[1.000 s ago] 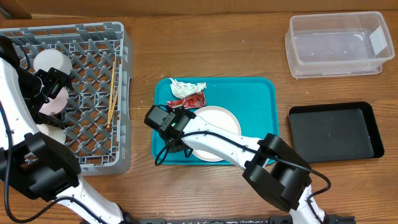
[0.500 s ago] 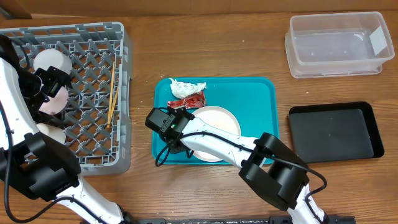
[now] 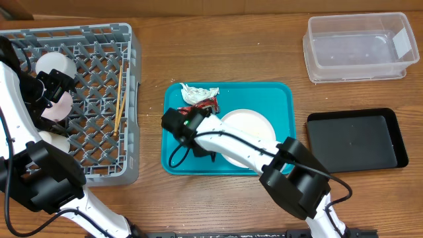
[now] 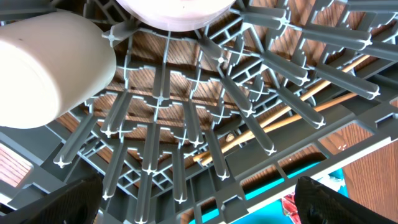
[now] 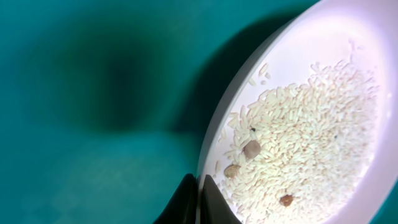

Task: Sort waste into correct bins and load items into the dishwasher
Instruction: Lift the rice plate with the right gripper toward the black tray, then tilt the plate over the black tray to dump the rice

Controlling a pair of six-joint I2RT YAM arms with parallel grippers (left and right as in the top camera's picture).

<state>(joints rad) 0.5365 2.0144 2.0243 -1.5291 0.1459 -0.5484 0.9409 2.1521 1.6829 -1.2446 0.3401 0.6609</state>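
Plate [image 5: 311,43] rim pinched by right hand [image 5: 198,200], fingers mostly cropped.

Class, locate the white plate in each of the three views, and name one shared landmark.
Overhead: plate near centre, on the teal tray.
Left wrist: not in view.
Right wrist: plate fills the right side, holding rice.
Shared landmark: teal tray, in all three.

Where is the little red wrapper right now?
In the overhead view, the red wrapper lies upper left on the teal tray, between the crumpled napkin and the white plate.
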